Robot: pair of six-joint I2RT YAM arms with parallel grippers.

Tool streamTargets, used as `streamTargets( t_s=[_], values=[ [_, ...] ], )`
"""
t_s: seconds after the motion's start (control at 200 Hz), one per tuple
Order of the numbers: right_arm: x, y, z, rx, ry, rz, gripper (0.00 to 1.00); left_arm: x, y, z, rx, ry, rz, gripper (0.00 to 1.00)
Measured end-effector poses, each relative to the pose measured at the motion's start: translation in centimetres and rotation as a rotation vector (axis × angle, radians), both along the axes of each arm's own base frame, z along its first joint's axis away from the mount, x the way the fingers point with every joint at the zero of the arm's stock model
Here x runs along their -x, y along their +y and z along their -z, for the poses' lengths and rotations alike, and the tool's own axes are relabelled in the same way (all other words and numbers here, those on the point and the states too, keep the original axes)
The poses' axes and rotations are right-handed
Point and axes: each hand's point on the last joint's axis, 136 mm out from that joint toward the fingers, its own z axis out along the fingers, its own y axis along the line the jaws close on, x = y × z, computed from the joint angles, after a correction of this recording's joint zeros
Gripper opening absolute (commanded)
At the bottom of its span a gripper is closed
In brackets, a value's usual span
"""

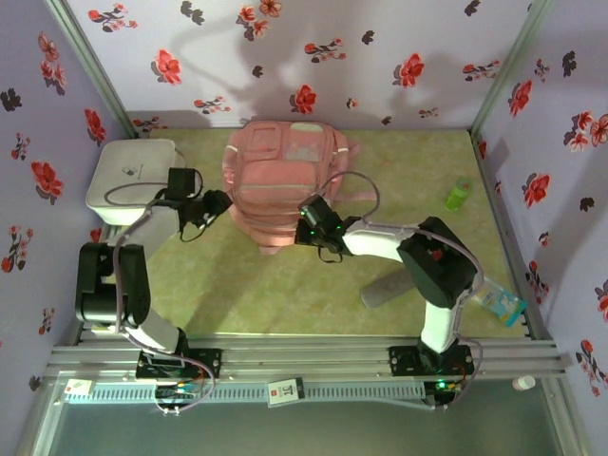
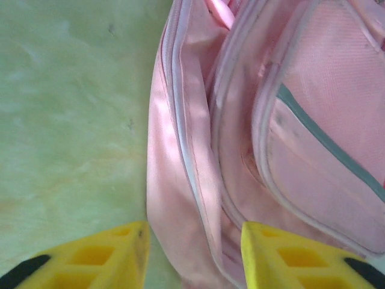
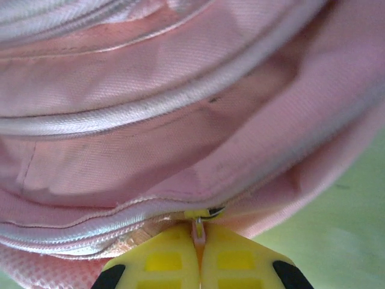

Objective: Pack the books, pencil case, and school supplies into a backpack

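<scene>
The big pink backpack (image 1: 285, 180) with paler pockets is lying far back on the green table (image 1: 408, 180), the right gripper (image 3: 198, 244) is pinching its little zipper pull (image 3: 197, 228), and the left gripper (image 2: 191, 241) is hanging at its side, fingers apart.

The right arm (image 1: 432, 266) hides one end of the small grey soft tube-shaped pencil case (image 1: 378, 293) on the desk (image 1: 285, 294). The large pink fabric backpack's (image 3: 180, 120) small metal zipper pull (image 3: 198, 229) is mostly buried between the right hand's (image 3: 199, 244) pressed-together yellow fingers (image 3: 162, 259). The small green object (image 1: 459, 194) is too small to identify.
</scene>
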Motion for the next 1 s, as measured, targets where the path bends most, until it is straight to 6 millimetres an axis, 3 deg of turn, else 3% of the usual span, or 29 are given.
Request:
streamTargets(
  t_s=[0.165,0.285,0.475,0.64,1.0],
  values=[
    [0.4,5.5,-0.7,-0.109,-0.004,-0.113,0.00,0.8,0.3,-1.8,-0.008,-0.016,-0.005,0.59],
    [0.7,7.5,-1.1,-0.147,-0.005,-0.156,0.00,1.3,0.1,-2.4,0.005,-0.010,-0.006,0.60],
    [0.9,7.9,-1.3,-0.156,-0.001,-0.169,0.00,1.8,-1.8,-2.4,0.056,0.018,0.010,0.55],
    [0.9,7.9,-1.3,-0.155,0.000,-0.169,0.00,2.2,-3.9,-0.4,0.077,0.093,0.022,0.45],
    [0.8,7.7,-1.2,-0.145,0.000,-0.162,0.00,2.2,-4.1,1.8,-0.056,0.187,-0.024,0.27]
  ],
)
